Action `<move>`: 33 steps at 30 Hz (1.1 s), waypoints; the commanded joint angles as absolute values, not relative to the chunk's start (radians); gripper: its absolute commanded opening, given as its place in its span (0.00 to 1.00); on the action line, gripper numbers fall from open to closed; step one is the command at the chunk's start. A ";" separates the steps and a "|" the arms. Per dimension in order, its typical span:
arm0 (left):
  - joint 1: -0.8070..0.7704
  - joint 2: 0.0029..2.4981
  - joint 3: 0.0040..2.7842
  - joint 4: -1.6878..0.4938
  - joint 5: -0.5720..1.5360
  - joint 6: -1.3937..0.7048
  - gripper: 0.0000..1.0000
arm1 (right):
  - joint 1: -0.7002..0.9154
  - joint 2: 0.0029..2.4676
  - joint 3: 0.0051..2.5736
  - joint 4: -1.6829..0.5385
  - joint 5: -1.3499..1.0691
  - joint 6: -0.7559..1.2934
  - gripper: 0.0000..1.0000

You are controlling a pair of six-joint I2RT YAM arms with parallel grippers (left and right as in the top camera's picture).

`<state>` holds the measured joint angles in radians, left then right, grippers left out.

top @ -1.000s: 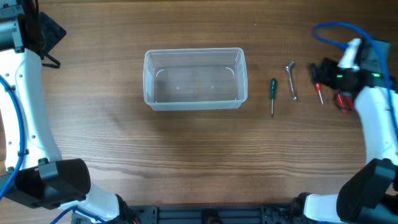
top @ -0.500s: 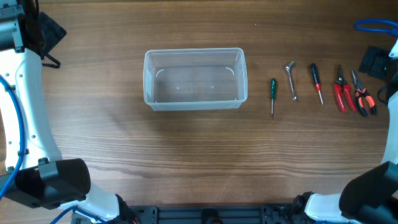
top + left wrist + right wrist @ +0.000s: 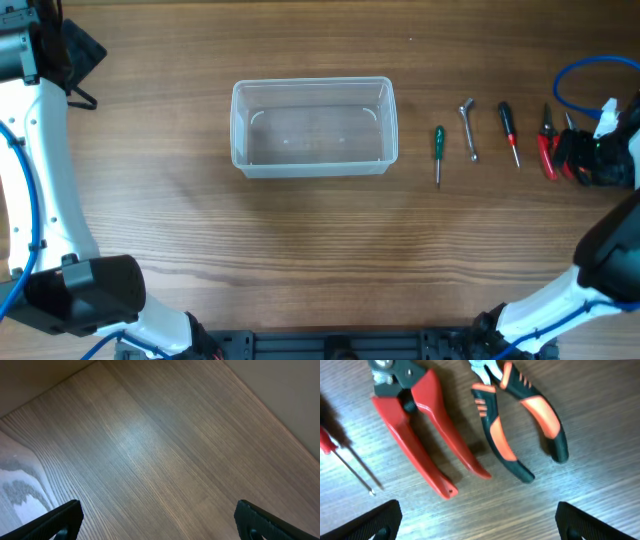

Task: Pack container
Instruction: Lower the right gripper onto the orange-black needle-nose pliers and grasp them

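The container is a clear plastic bin, empty, just above centre in the overhead view. To its right lie a green screwdriver, a small metal wrench, a red screwdriver and red pliers. My right gripper hovers over the orange-and-black pliers at the far right. In the right wrist view it is open and empty, just short of the handles of the red pliers and the orange-and-black pliers. My left gripper is at the far left back, open over bare wood.
The table is brown wood. The red screwdriver's shaft shows at the left of the right wrist view. A blue cable loops above the right arm. The table's back edge shows in the left wrist view.
My right arm swung from over the red screwdriver and pliers out past the right edge, then came back over the pliers at far right. The tools, container and left arm have not moved.
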<state>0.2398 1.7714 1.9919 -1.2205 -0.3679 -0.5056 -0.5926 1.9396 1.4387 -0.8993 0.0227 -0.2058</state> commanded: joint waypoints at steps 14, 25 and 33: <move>0.245 1.767 2.001 -1.221 -0.366 -0.501 1.00 | -0.598 2.004 2.173 -1.233 -0.056 -0.158 0.99; 0.245 1.767 2.001 -1.221 -0.366 -0.501 1.00 | -0.600 2.006 1.830 -1.181 0.042 -0.182 1.00; 0.245 1.767 2.001 -1.221 -0.366 -0.501 1.00 | -0.602 2.006 1.613 -0.958 0.162 -0.390 0.98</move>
